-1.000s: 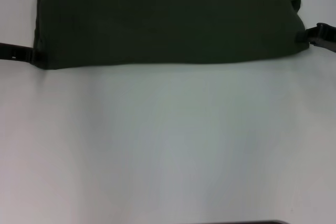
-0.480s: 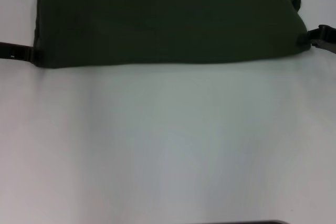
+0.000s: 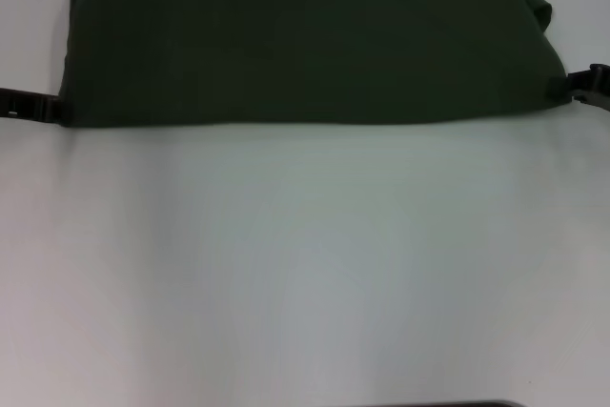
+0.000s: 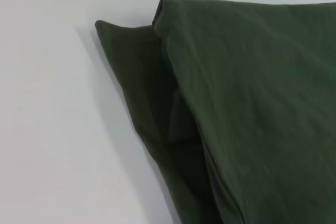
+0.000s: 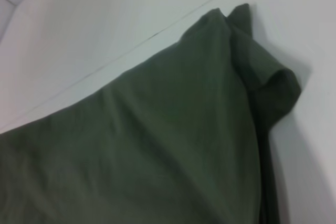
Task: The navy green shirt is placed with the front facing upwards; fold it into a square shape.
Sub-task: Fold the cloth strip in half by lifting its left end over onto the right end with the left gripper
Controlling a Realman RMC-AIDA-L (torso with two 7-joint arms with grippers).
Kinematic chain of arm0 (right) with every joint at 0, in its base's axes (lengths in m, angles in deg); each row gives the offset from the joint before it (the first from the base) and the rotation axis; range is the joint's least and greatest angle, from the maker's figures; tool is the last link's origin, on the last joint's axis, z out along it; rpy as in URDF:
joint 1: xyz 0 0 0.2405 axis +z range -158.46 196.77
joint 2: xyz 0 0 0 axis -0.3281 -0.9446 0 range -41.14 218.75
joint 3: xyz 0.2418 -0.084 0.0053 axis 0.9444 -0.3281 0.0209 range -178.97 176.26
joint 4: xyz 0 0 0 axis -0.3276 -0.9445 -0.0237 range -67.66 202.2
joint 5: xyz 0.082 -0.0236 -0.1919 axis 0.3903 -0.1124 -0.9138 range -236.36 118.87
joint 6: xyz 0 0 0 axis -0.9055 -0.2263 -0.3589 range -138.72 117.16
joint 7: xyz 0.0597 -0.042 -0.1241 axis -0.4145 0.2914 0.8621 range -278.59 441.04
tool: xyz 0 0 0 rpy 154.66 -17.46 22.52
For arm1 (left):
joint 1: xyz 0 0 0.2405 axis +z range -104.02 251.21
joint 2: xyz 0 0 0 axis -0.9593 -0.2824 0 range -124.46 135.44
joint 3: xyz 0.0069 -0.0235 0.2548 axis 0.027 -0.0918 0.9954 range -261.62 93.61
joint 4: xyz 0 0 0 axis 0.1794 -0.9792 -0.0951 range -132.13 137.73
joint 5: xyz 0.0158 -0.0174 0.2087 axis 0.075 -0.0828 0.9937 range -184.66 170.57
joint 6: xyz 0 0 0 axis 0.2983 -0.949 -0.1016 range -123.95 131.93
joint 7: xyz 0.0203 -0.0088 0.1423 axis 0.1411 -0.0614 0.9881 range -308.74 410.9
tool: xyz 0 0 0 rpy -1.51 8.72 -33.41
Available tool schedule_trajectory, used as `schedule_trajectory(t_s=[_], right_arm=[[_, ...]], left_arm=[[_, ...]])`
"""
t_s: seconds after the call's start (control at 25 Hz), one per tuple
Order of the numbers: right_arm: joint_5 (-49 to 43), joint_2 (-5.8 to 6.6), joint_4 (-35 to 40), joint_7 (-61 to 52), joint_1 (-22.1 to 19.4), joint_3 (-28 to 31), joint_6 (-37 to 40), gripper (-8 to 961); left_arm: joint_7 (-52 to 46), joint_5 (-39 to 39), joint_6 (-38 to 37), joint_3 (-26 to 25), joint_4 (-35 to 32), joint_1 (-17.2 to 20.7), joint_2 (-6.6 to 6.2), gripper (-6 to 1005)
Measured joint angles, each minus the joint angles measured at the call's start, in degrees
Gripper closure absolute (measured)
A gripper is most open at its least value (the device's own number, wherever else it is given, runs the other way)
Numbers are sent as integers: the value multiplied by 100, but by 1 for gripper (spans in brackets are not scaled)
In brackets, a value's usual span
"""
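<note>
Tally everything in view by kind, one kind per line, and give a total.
Shirts: 1, the navy green shirt, folded into a wide band
Grippers: 2, the left gripper at the shirt's left end and the right gripper at its right end
Tables: 1, the white table
Total: 4

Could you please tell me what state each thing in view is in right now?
navy green shirt: folded over into a wide band at the far side of the table, plain side up, no lettering showing.
left gripper: at the shirt's left near corner.
right gripper: at the shirt's right near corner.
white table: bare in front of the shirt.
</note>
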Motion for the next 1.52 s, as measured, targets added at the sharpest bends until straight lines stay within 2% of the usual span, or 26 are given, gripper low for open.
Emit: schedule_trajectory(t_s=[0.24,0.72,1.2,1.52], right_arm=[[-1,1,113,106,-131,191,279,939],[2,47,251,251,-443,302,866,939],[-32,84,256,362,-625,300,1523,938],[-42,125,310,430,-863,292,2119,938]], left_arm=[[17,-7,-158,-97,-96,63,0,959],[678,-253,-1446,-844,-241,299,-34,958],[772,-255,-2047,-1205,-604,693,-11,961],[917,-236,-2608,-1489,-771,798,-33,956]])
